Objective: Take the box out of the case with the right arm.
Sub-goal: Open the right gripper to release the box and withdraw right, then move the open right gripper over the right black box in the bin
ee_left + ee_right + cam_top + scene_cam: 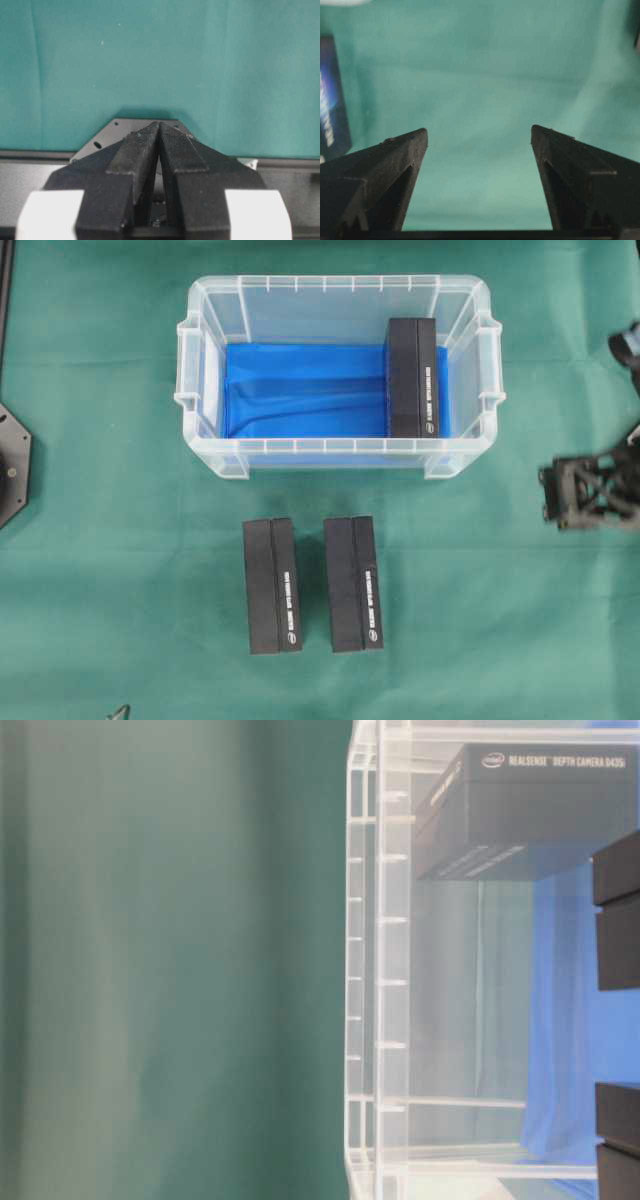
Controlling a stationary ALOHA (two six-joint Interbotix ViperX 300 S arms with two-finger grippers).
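The case (pixel 330 285) is a clear plastic bin with a blue floor lining, standing at the upper middle of the green cloth. One black box (pixel 412 377) stands on edge inside it against the right wall. The table-level view looks through the case wall (pixel 390 970) at the box (pixel 530 810). My right gripper (pixel 548 495) hovers outside the case, to its lower right, pointing almost straight down. In the right wrist view the right gripper (pixel 479 137) is open with only green cloth between the fingers. My left gripper (pixel 159 125) is shut on nothing.
Two more black boxes (pixel 272 585) (pixel 353 583) lie side by side on the cloth in front of the case. One dark box (pixel 332 100) shows at the left edge of the right wrist view. A black base plate (pixel 10 460) sits at the left edge.
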